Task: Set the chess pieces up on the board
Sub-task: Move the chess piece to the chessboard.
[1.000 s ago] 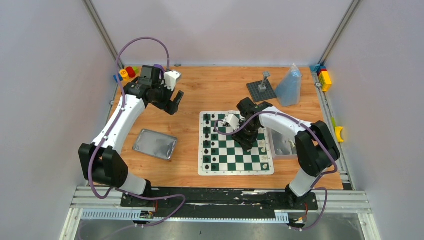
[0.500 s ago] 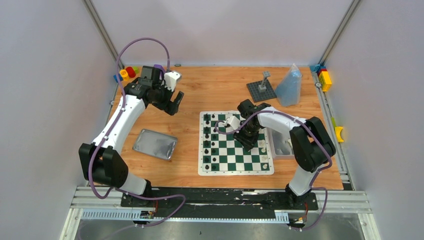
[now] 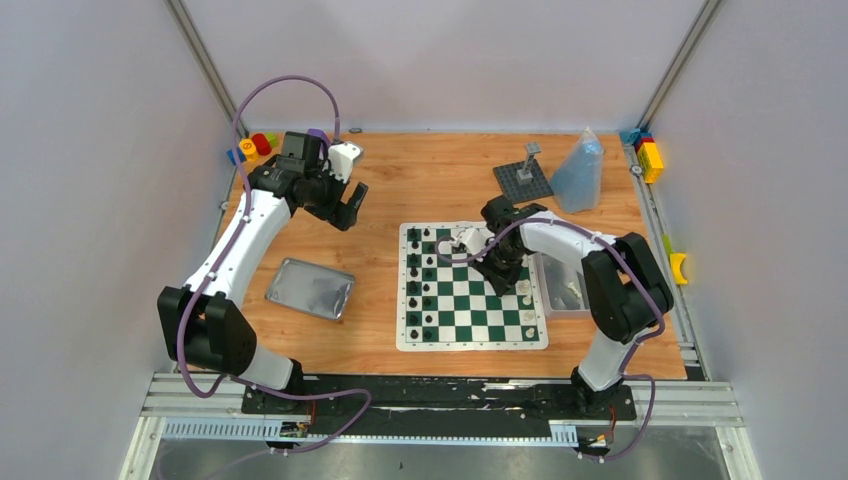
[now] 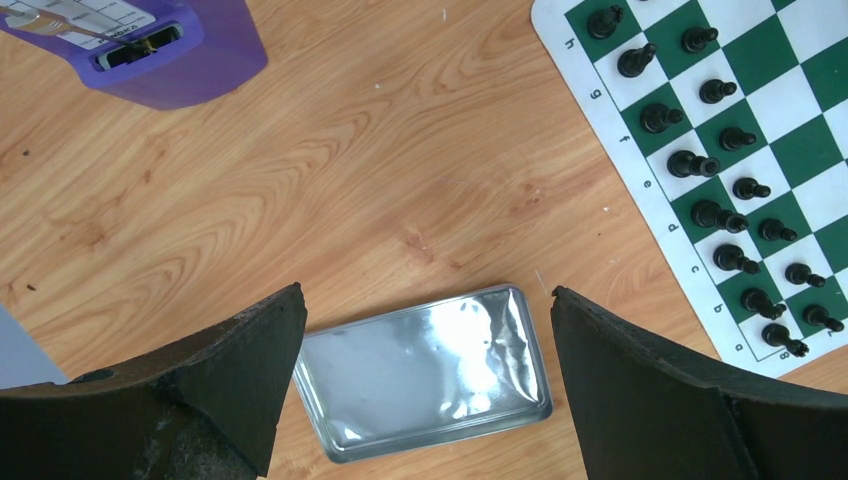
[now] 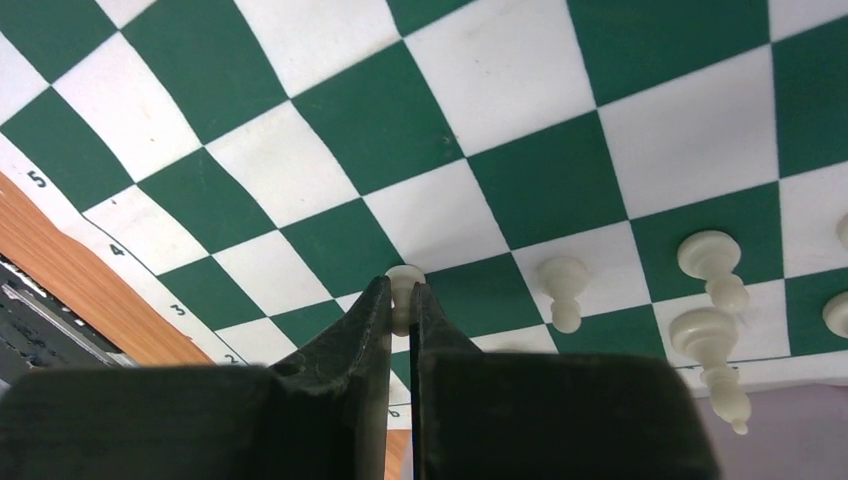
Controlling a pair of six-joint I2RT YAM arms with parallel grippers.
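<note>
Cream pawn [image 5: 405, 277] is pinched in your R gripper [image 5: 402, 303], axis along the fingers [image 5: 365, 330], at the board's [image 5: 520, 180] 2 o'clock part. Next cream pieces [image 5: 563, 285] stand just beside at 3; L gripper [image 4: 428, 295] hangs wide, far off.

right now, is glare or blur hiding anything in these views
Left wrist view: glare whitens patches of the silver tin. Right wrist view: the right gripper fills the bottom, dark and soft, pinching a white piece; the board is sharp. Top external view: even light, black pieces tiny.
</note>
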